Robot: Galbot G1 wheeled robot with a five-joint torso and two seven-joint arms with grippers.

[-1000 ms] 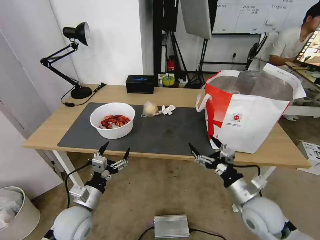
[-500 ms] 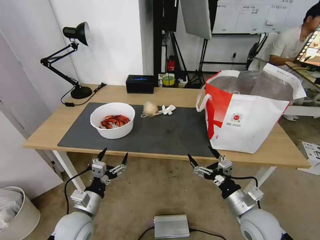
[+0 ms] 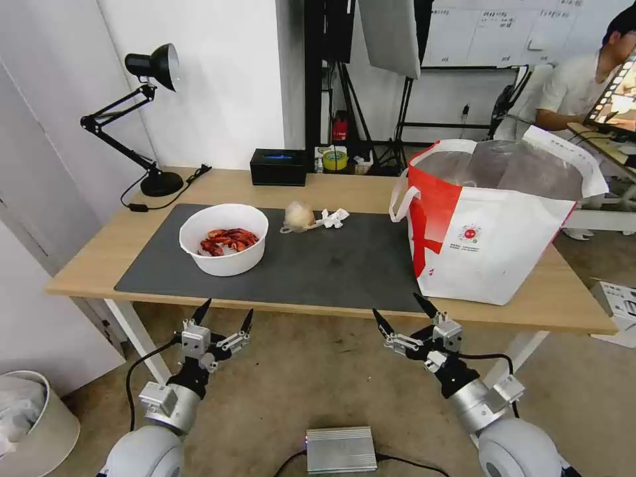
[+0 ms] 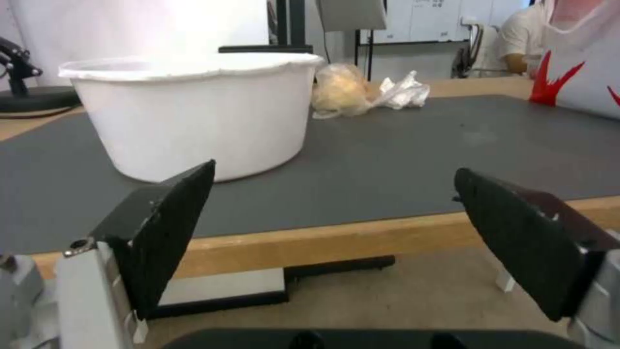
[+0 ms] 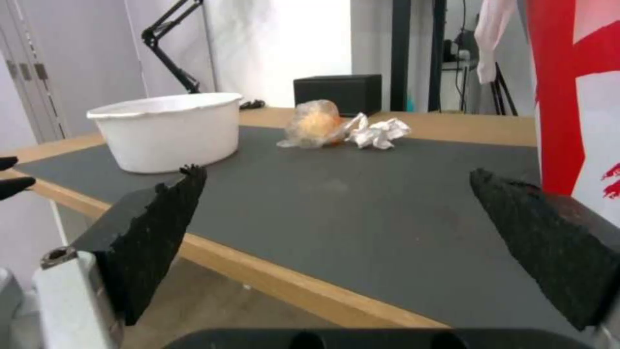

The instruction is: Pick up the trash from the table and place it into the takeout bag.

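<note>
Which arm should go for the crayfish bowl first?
Probably left. The left gripper, open, sits just below the table edge right in front of the bowl; the right gripper, also open, sits nearer the takeout bag.

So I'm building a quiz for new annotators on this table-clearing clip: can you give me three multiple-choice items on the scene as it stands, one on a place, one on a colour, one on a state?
1. Where does the crumpled tissue lie?
A. inside the white bowl
B. on the dark mat beside the wrapped ball
C. on the floor

2. What colour is the takeout bag's side panel?
A. blue
B. green
C. red

3. How are the two grippers?
A. both open and empty, below the table's near edge
B. both shut on trash
C. one open, one shut on the bowl

Answers: 1 B, the crumpled tissue sits on the dark mat against the wrapped ball, apart from the white bowl. 2 C, the takeout bag shows a red side. 3 A, the left gripper and right gripper have spread fingers with nothing between them, in front of the table.
</note>
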